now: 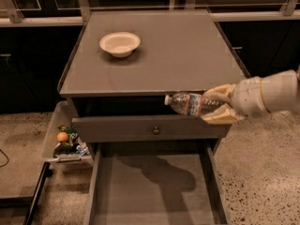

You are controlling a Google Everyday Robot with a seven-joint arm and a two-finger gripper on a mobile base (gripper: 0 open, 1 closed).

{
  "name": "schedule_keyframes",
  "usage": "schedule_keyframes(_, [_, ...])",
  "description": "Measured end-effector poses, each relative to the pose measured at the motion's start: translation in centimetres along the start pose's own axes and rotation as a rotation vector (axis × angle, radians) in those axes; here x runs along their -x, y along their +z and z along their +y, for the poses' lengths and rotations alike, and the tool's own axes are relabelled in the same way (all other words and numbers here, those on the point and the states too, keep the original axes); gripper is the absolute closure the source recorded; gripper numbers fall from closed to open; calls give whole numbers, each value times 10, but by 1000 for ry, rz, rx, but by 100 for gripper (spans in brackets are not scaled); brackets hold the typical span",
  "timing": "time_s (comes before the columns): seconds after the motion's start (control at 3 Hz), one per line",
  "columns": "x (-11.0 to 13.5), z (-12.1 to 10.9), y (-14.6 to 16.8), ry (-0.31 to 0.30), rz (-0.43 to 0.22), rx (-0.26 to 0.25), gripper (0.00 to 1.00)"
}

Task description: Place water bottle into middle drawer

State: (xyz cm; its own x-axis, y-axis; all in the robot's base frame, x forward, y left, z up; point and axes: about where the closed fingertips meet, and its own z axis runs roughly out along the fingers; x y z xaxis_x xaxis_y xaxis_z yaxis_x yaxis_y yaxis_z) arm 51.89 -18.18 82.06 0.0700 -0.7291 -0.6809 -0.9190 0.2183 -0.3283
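Observation:
The water bottle [190, 105], clear with a red-and-blue label and white cap pointing left, hangs level in the air in front of the cabinet's front edge. My gripper [220, 108] comes in from the right and is shut on the bottle's base end, with tan fingers [224, 91] above and below it. The bottle is over the back part of the middle drawer [150, 191], which is pulled out below, wide, with a flat bare floor. The arm's shadow falls on that floor.
A white bowl [120, 43] sits on the cabinet top [187, 55] at the back left. The upper drawer with a small round knob [156, 131] is shut. A clear bin of snacks [65, 142] stands to the cabinet's left. Speckled floor lies either side.

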Motion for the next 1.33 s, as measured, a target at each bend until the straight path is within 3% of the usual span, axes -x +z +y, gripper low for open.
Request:
schedule_keyframes(0.33, [-44, 53, 3, 100, 11, 0, 100])
schedule_keyframes(0.67, [-44, 53, 3, 100, 11, 0, 100])
schedule_keyframes(1.0, [-57, 64, 32, 136, 40, 37, 100])
schedule_keyframes(1.33, [-102, 93, 90, 223, 124, 97, 100])
